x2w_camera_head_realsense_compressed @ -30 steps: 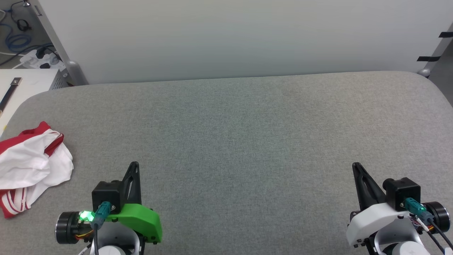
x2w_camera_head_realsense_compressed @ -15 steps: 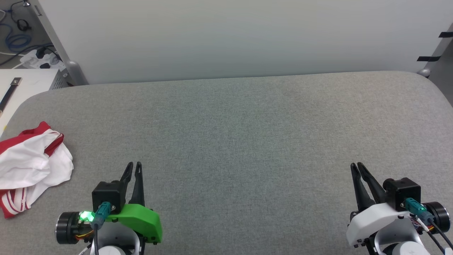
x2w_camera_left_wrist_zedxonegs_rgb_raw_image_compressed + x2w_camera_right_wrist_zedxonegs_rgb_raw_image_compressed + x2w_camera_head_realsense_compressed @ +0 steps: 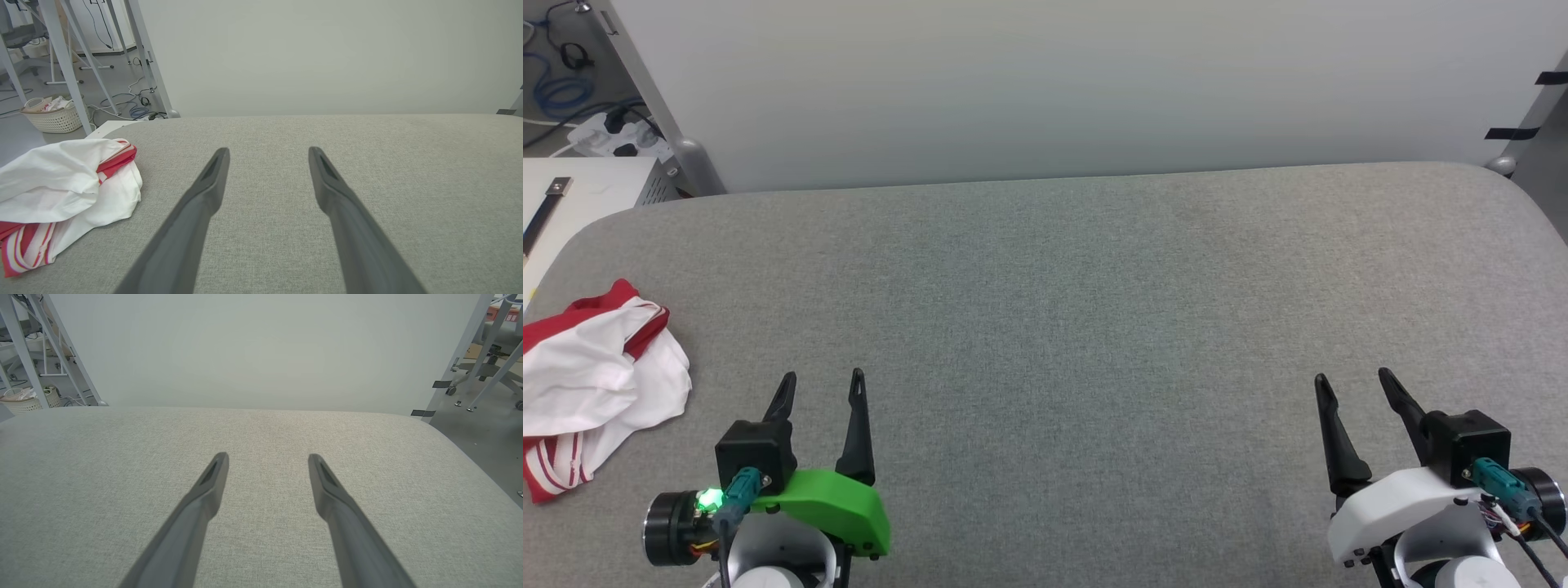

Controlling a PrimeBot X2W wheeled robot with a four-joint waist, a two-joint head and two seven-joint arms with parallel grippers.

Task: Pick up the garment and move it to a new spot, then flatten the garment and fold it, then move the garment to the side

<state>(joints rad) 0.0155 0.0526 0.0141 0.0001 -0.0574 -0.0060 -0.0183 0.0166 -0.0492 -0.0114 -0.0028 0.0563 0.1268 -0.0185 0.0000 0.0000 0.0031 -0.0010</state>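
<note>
Grey fabric covers a wide, round-cornered worktop (image 3: 1094, 269) set against a plain pale wall (image 3: 1054, 82). At the worktop's far left edge the garment (image 3: 592, 384), a red and white T-shirt, lies in a crumpled heap, partly cut off by the edge of the head view. The left end effector (image 3: 821, 382) sits near the front edge, just right of the heap and not touching it, its two dark fingers spread apart and empty. The right end effector (image 3: 1352, 377) sits well apart at the front right, also spread and empty. Nothing of the task looks done. The shirt is not yet lifted, moved, flattened or folded, so every step remains, most likely starting with a grasp by the nearer left arm.
</note>
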